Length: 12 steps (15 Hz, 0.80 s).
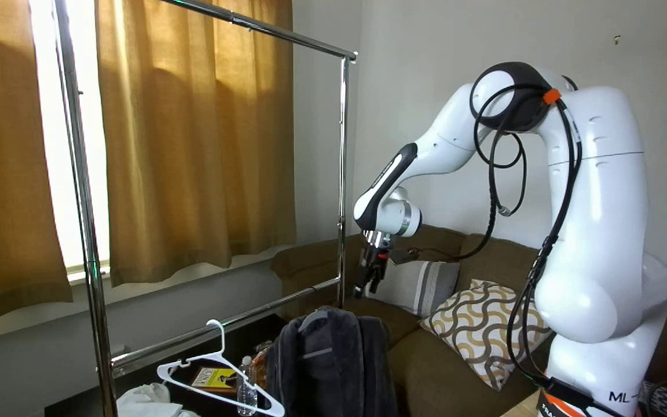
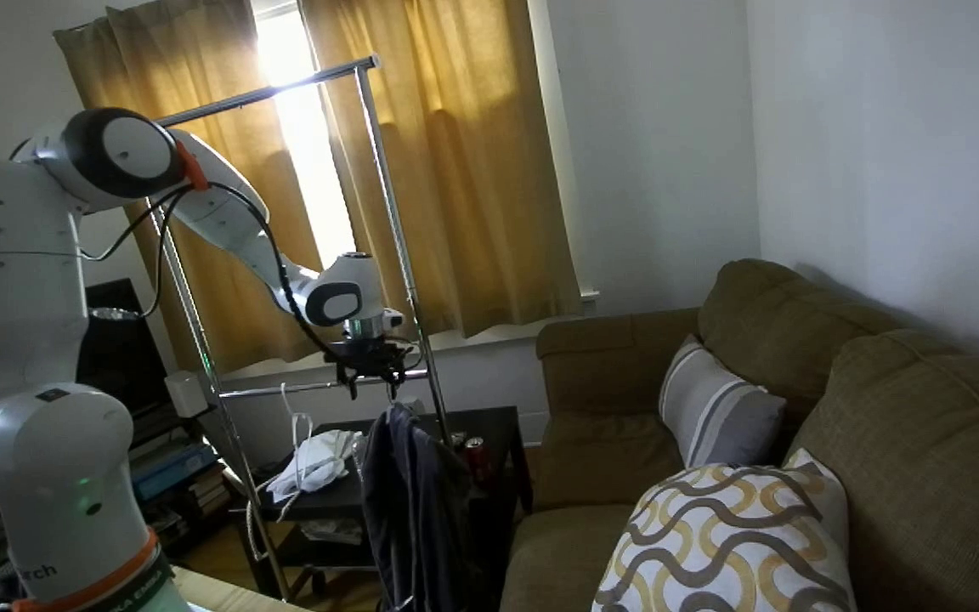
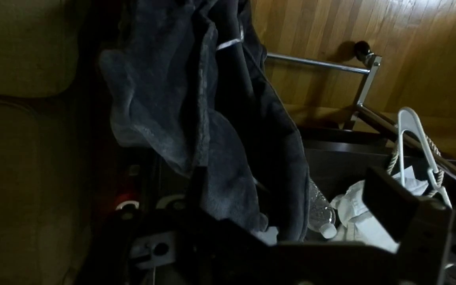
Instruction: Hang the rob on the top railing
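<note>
Low in the bottom centre of an exterior view, the robe (image 1: 333, 365) droops in dark folds, with what looks like a hanger's curved hook (image 1: 312, 317) at its neck; whether that hook rests on the lower bar (image 1: 252, 313) I cannot tell. Below and just right of that frame's centre, the gripper (image 1: 366, 289) stands with jaws spread wide, pinching nothing, seemingly near the robe but apart; in the wrist view the folds lie beyond the gap. Along the upper part of both exterior views, the top railing (image 1: 275, 32) carries no robe on the stretch that shows. So by my reading none of the hanging is done: no grip, no lift. What is left is to take the robe near the hook, raise it, set it on the top railing and let go.
</note>
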### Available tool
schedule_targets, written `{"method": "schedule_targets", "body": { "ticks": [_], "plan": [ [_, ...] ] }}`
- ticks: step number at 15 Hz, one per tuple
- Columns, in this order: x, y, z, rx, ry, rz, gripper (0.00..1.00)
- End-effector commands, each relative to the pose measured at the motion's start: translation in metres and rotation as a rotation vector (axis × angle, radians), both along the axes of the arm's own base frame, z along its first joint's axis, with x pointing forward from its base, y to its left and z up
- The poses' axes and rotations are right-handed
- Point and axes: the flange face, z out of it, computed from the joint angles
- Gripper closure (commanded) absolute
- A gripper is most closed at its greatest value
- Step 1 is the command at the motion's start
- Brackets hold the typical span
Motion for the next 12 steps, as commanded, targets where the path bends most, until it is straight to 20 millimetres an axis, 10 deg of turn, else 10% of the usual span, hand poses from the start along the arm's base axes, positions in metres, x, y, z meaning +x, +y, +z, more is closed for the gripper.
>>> {"method": "schedule_targets", "body": {
  "ticks": [1, 12],
  "plan": [
    [0.023, 0.005, -0.029, 0.064, -0.093, 0.006, 0.0],
    [0.04, 0.006, -0.056, 0.047, -0.206, -0.007, 0.0]
  ]
}}
